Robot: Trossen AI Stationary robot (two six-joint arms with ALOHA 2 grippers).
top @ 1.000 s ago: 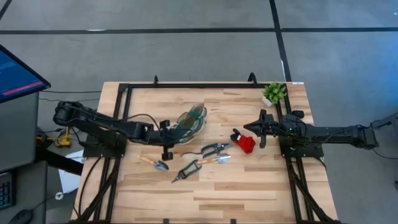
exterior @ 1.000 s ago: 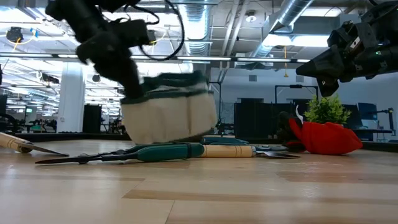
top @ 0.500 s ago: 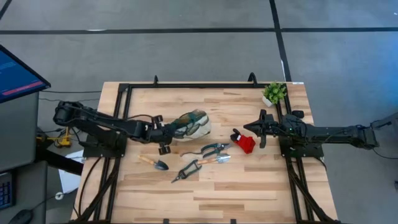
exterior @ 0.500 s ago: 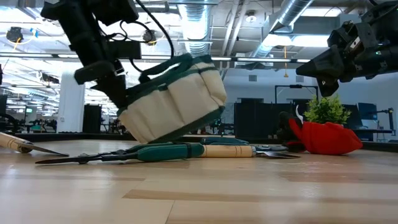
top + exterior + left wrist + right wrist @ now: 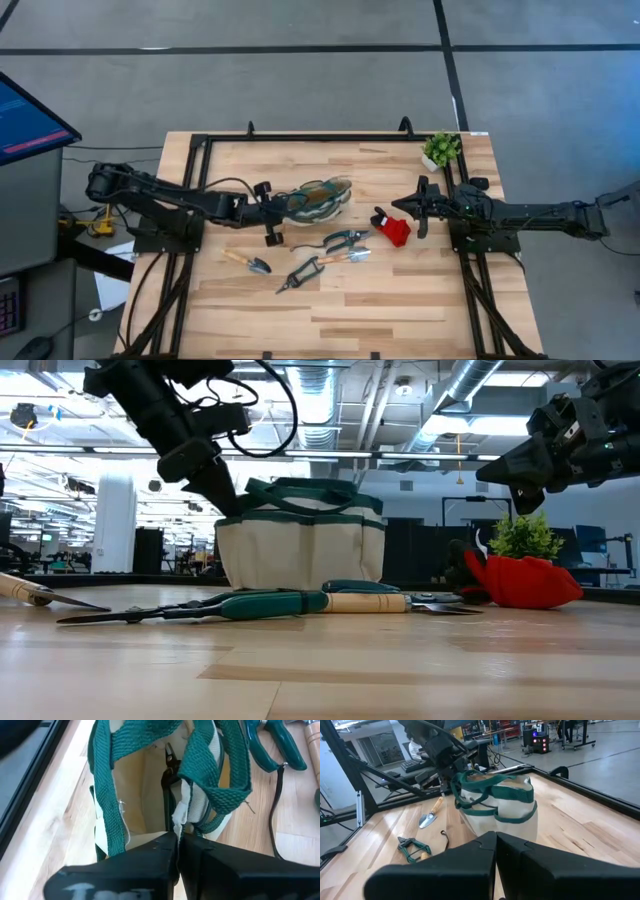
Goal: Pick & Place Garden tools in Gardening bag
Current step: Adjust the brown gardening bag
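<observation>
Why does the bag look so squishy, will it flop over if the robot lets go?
The bag is probably floppy: its cloth rim bunches where the left tool pinches it. It likely won't tip, since it sits upright and flat on the table. Its thin green handles droop, so they would probably sag when lifted.

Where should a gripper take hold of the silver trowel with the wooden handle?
On the wooden handle of the silver trowel, from straight above, jaws across its width. It lies flat on the wooden table, apart from the other tools, and the slim, straight handle suits a pinch better than the blade.
</observation>
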